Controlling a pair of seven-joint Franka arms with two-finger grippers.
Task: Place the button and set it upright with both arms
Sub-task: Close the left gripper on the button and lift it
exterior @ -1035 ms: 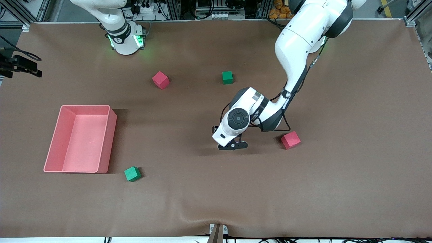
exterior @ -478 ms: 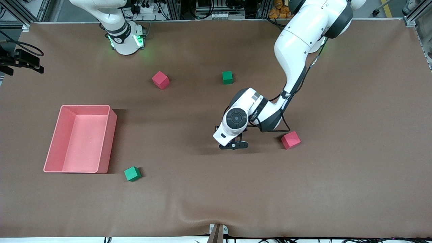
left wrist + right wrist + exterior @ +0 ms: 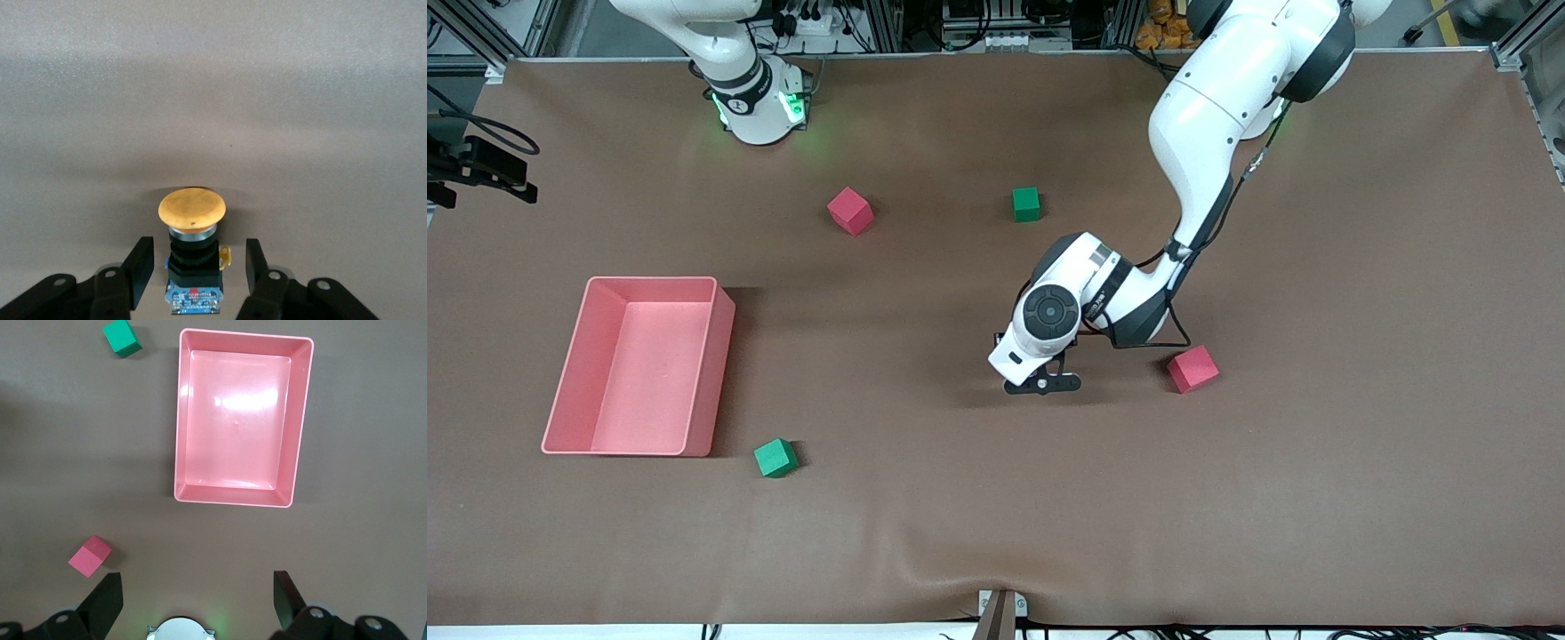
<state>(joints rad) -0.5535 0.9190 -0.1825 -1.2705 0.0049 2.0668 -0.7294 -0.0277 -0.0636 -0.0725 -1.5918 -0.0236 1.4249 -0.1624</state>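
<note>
left tool (image 3: 193, 267): low over mid-desk, barely shifted in the last second, fingers apart astride the upright orange-capped black push-button (image 3: 192, 250); grip now closing; right tool (image 3: 193, 600) waits wide.

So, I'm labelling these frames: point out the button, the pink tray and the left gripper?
button (image 3: 192, 207): left wrist view, on its orange cap.
pink tray (image 3: 716, 369): front view, on its side wall.
left gripper (image 3: 200, 267): left wrist view, midway between its fingertips.
</note>
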